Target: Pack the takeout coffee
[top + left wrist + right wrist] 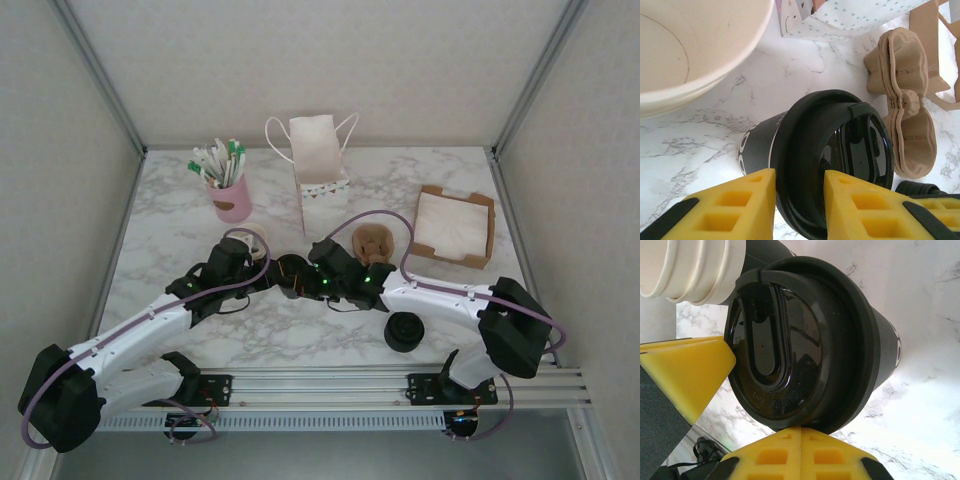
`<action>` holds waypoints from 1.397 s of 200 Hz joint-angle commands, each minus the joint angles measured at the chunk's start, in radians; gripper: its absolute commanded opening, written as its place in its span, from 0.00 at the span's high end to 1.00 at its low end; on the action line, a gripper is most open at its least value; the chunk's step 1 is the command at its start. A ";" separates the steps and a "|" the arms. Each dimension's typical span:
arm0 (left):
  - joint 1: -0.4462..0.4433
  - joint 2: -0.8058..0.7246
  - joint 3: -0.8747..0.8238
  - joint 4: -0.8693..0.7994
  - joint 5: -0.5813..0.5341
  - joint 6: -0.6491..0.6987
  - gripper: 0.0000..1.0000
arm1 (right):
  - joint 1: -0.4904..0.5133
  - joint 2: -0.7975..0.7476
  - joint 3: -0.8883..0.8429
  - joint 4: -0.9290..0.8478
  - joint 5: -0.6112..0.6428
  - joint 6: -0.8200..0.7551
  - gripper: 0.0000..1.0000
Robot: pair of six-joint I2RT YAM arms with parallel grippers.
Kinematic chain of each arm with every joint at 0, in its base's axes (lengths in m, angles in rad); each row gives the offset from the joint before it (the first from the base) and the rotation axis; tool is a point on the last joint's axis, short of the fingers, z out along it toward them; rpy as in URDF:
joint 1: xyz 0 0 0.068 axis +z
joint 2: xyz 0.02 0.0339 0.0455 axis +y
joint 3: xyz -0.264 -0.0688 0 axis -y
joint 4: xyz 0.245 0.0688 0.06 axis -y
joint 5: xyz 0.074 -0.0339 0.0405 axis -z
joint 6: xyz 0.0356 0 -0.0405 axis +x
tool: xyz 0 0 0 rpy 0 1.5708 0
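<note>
The lidded coffee cup (800, 340) stands mid-table (300, 340), towards the near edge, in front of the paper bag (318, 160). The right gripper (765, 392) is shut against the edge of its lid. The left gripper (800, 175) has fingers slightly parted over the rim; whether it grips is unclear. The cup is probably light, thin-walled and spillable, so it is best held gently below the lid, upright.

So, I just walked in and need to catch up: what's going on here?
Both arms meet mid-table at the small dark paper cup with a round black plastic lid. The right gripper is shut at one side of the lid. The left gripper sits at the lid's near rim; whether it grips is unclear. The cup is not yet in the white paper bag behind it.
</note>
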State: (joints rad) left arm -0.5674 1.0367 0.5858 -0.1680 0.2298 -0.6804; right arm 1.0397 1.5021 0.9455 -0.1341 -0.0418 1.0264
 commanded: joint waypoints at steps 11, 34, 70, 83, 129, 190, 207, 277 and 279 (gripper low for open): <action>-0.009 0.005 -0.014 -0.035 0.056 -0.002 0.69 | 0.007 0.045 0.014 -0.125 0.058 -0.004 1.00; -0.009 0.001 -0.002 -0.044 0.050 -0.001 0.68 | 0.005 0.017 0.067 -0.184 0.071 -0.037 1.00; -0.006 0.011 0.003 -0.044 0.042 -0.001 0.66 | 0.004 -0.029 0.156 -0.276 0.088 -0.096 0.97; -0.005 0.012 0.004 -0.043 0.043 -0.003 0.66 | 0.002 -0.042 0.179 -0.305 0.086 -0.112 0.92; -0.005 -0.001 0.072 -0.087 0.036 0.005 0.54 | -0.016 -0.097 0.213 -0.381 0.085 -0.164 0.76; 0.000 -0.060 0.292 -0.223 -0.002 0.044 0.17 | -0.045 -0.178 0.320 -0.562 0.080 -0.301 0.40; 0.001 -0.089 0.333 -0.247 0.005 0.045 0.07 | -0.045 -0.218 0.336 -0.613 0.087 -0.326 0.28; 0.002 -0.227 0.406 -0.395 0.044 0.037 0.00 | -0.046 -0.466 0.303 -0.824 0.163 -0.332 0.01; 0.001 -0.233 0.405 -0.399 0.046 0.036 0.00 | -0.046 -0.474 0.300 -0.832 0.166 -0.328 0.01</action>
State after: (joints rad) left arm -0.5674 0.8585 0.9668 -0.4713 0.2474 -0.6464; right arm 0.9989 1.1130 1.2549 -0.8383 0.0643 0.6949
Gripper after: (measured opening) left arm 0.995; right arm 0.981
